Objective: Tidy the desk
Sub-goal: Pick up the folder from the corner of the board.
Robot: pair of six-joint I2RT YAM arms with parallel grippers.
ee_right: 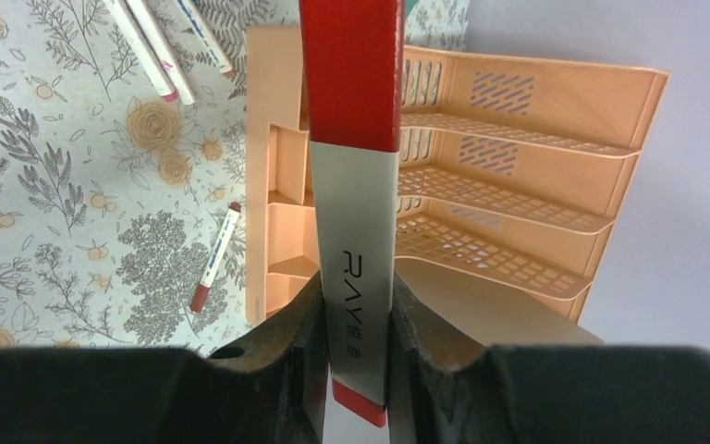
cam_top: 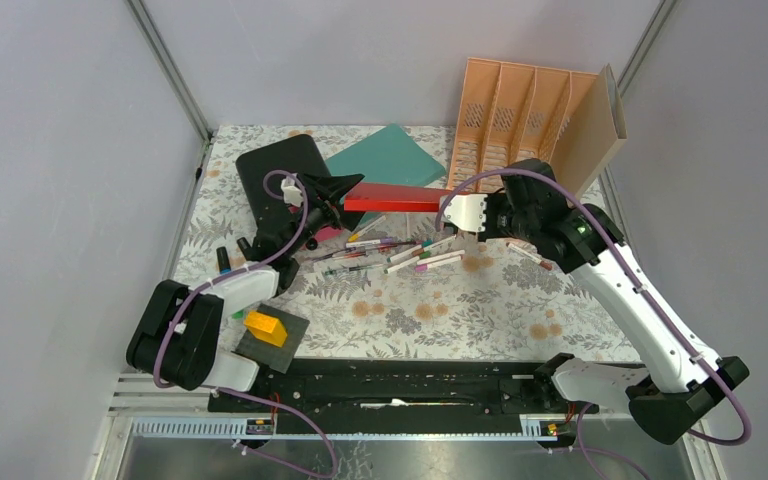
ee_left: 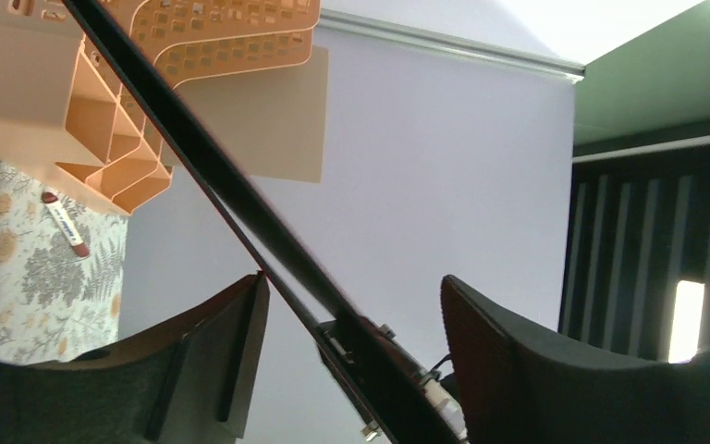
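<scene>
**Handover above the bench.** The bench is a wide flat top under a pale cloth printed with grey ferns and orange-brown flowers, and it fills the floor of the cell in front of both arms. We see the right gripper clenched on one end of a thin red book with a silver band. The book hangs roughly level between the two arms, over a scatter of white marker pens.

The left gripper sits at the book's other end with its jaws spread. In its wrist view the book's dark edge runs between the fingers with a clear gap on one side, so we read it as still closing rather than grasping.

We judge the step in hand to be passing this book to the left gripper, near the peach plastic slotted file rack at the bench's far right, where a tan card folder stands at the right end. The next move, as we read it, calls for the left arm to grip the book. The right arm would then let go of the book.

The right arm reaches forward and inward from its base, wrist turned toward the centre. The left arm stretches up the left side, fingers pointing at the book. A flat teal book lies on the cloth, unsorted like the pens.
</scene>
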